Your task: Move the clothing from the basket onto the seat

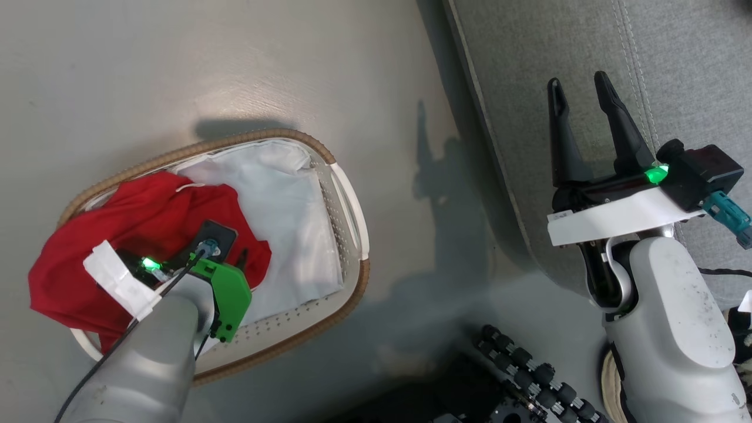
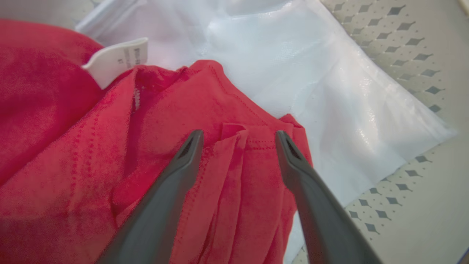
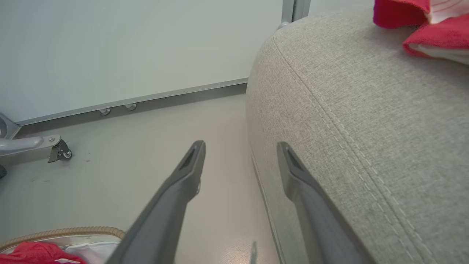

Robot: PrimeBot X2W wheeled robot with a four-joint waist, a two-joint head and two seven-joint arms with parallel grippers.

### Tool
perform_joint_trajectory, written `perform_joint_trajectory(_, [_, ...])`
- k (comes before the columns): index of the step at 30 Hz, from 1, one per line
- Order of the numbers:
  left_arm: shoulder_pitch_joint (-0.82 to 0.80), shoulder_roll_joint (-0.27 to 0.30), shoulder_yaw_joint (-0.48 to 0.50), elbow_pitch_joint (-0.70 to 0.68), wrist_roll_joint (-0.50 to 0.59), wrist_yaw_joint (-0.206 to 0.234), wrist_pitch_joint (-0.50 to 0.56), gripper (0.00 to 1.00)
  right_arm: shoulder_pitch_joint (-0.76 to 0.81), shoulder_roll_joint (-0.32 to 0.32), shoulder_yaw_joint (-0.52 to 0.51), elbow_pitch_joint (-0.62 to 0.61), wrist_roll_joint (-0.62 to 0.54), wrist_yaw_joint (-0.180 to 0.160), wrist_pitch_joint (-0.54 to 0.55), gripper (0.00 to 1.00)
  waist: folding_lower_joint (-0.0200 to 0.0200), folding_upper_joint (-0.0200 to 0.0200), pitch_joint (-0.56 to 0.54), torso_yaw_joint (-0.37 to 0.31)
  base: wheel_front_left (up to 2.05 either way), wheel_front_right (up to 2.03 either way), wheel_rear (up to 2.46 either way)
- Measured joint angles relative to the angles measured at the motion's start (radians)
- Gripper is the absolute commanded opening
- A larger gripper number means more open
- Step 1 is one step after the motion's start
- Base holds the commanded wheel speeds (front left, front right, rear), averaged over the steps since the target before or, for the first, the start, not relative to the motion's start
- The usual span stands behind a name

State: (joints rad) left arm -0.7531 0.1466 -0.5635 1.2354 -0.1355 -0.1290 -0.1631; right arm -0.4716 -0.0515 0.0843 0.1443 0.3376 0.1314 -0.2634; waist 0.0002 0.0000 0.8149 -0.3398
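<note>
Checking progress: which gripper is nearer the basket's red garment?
Left. The left gripper hangs over the red garment in the laundry basket; the right gripper is by the grey seat.

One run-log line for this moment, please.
left gripper: open, astride clothing fold in basket | right gripper: open, empty, by seat edge | seat: a red piece lies there

A crumpled bright red garment (image 1: 141, 229) lies heaped in one end of an oval white perforated basket (image 1: 352, 205) with a brown woven rim, spilling over its edge beside the bare white liner (image 1: 282, 211). The basket stands on the floor (image 1: 176, 59) near a grey upholstered seat (image 1: 587, 53), where more red-and-white clothing (image 3: 428, 33) rests.
</note>
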Motion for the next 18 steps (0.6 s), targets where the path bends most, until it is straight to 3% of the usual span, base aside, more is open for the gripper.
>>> perform_joint_trajectory(9, [-0.062, 0.018, -0.049, 0.040, 0.031, 0.029, 0.156, 1.00, -0.017, 0.001, 0.035, -0.012, 0.015, 0.000, 0.000, 1.00, 0.0000, 0.0000, 0.068, -0.033, 0.00, 0.00, 0.00])
perform_joint_trajectory(18, [-0.072, 0.027, -0.071, 0.048, 0.036, 0.058, 0.193, 1.00, -0.030, 0.001, 0.047, -0.033, 0.024, 0.000, 0.000, 1.00, 0.0000, 0.0000, 0.104, -0.041, 0.00, 0.00, 0.00])
